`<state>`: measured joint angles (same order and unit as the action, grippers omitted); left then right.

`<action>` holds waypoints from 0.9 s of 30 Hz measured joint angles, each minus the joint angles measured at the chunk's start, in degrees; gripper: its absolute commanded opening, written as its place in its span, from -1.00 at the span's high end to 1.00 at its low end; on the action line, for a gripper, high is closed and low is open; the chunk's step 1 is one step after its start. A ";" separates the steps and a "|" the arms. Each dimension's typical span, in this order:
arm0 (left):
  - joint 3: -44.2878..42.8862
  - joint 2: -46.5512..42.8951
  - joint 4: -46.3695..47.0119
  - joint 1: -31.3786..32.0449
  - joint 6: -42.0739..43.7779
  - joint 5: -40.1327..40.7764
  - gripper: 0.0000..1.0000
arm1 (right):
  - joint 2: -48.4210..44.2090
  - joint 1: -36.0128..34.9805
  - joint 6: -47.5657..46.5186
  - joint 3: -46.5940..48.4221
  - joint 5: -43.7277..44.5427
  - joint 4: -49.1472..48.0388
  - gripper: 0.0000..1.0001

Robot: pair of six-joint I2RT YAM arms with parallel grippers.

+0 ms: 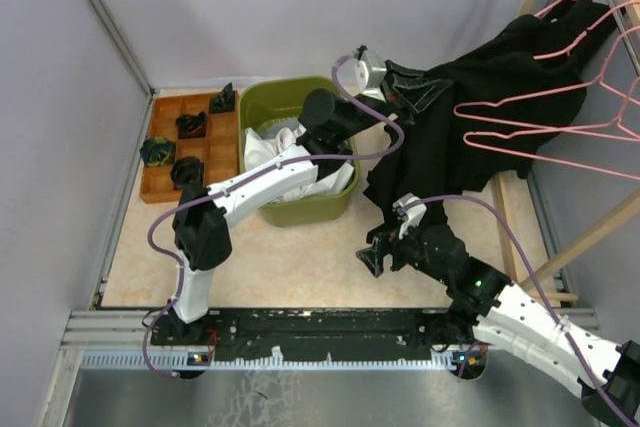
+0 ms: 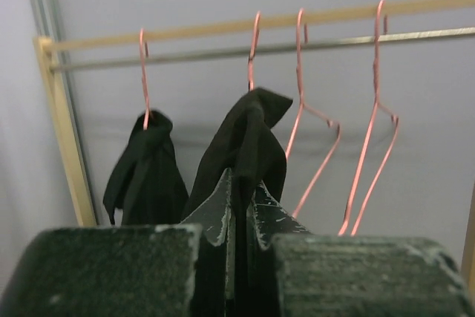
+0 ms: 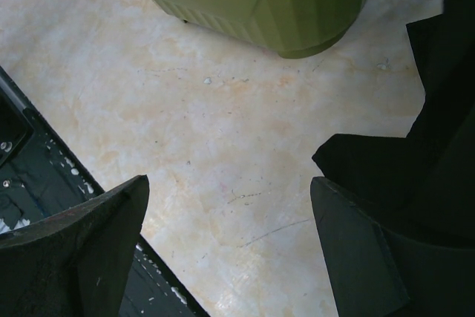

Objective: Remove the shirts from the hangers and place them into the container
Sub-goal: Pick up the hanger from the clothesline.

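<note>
Beige tabletop (image 3: 185, 109) beside tub (image 3: 297, 5), right gripper (image 3: 228, 191) spread, left gripper (image 2: 243, 183) pinching black shirt (image 2: 249, 131)

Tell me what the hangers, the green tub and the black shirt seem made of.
The hangers: thin pink wire, likely coated metal, holding sharp bends. The green tub: moulded plastic, glossy sheen on its wall. The black shirt: soft matte cloth, draping in folds.

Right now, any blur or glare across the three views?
Top external: even light, soft shadows, no glare on the tub. Left wrist: the jaws up close are out of focus, while the hangers read clearly. Right wrist: the table is crisp, the jaws soft-edged.
</note>
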<state>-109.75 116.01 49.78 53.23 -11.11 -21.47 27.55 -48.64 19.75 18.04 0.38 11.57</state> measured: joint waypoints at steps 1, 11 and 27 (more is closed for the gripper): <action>1.66 -0.55 -0.55 0.00 0.57 0.00 0.98 | 0.00 0.00 0.00 0.00 -0.02 -0.02 -0.80; -4.74 1.09 -18.03 -0.07 4.83 -1.11 0.33 | 0.02 0.00 -0.07 0.00 0.00 -0.02 -0.81; -23.82 11.56 -34.91 -0.13 5.11 -8.13 0.39 | 0.35 0.00 -0.13 0.00 0.00 0.04 -0.81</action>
<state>-133.58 127.57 14.87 53.10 -6.00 -29.61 27.90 -48.64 19.62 18.04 0.38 11.62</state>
